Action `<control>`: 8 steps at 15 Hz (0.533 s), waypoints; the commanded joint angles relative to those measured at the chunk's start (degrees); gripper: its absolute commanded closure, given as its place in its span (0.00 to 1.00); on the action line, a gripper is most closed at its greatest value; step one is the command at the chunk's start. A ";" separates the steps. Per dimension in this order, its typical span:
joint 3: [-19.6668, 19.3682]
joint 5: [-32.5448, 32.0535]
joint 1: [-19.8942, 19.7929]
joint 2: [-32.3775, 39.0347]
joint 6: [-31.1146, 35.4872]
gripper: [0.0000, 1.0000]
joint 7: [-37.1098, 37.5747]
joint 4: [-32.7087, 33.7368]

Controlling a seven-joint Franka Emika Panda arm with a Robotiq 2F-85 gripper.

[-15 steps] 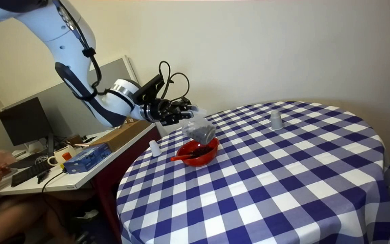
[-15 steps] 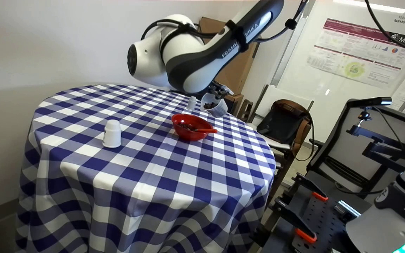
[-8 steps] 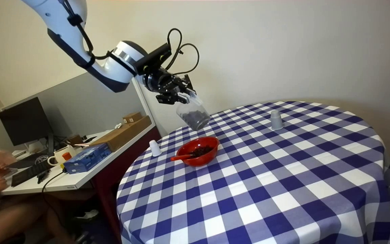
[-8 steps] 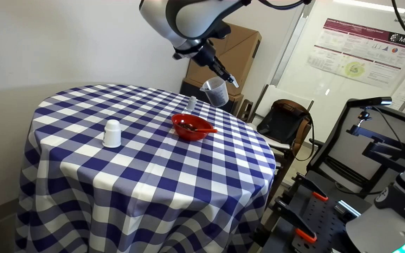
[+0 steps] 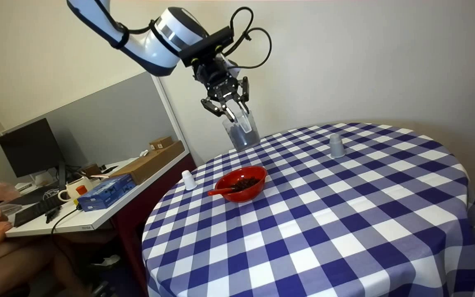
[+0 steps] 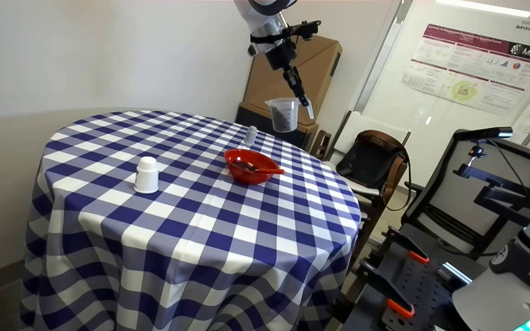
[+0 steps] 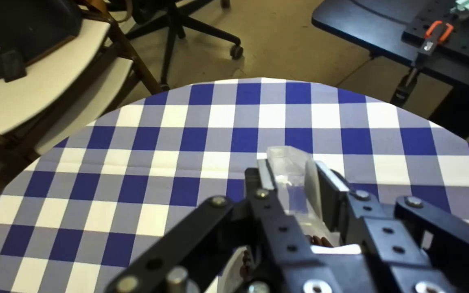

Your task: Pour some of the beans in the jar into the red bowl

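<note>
My gripper [image 5: 240,114] is shut on the upright handle of the jar [image 5: 250,131], a see-through measuring cup with a spout. In the wrist view the handle [image 7: 293,179] sits between the finger pads. The jar hangs in the air above and behind the red bowl [image 5: 245,197], close to upright in an exterior view [image 6: 288,120]. A dark mass of beans shows through its wall, and a few brown beans [image 7: 320,241] appear past my fingers. More beans [image 5: 246,183] lie in the bowl, around a red-handled spoon [image 5: 220,192]. The wrist view does not show the bowl.
Two white cups stand upside down on the checked tablecloth [image 6: 191,239]: one cup [image 5: 337,146] away from the bowl, another cup [image 5: 188,180] close to the table's edge. A desk with a blue box [image 5: 106,193] adjoins the table. Cardboard boxes [image 6: 313,69] rise behind the arm.
The gripper has risen away from the bowl with the jar. The jar has turned from tipped over toward upright. The bowl and the white cups stay where they were.
</note>
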 commanded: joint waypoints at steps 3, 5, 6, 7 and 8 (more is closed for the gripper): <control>-4.68 12.45 -3.93 0.02 7.36 0.87 0.57 2.86; -6.01 16.23 -5.32 0.16 11.11 0.87 1.78 2.96; -6.64 17.37 -5.74 0.31 12.76 0.87 2.16 2.85; -7.35 17.99 -6.03 0.45 14.16 0.87 2.51 2.67; -7.91 18.50 -6.26 0.72 15.40 0.87 2.80 2.52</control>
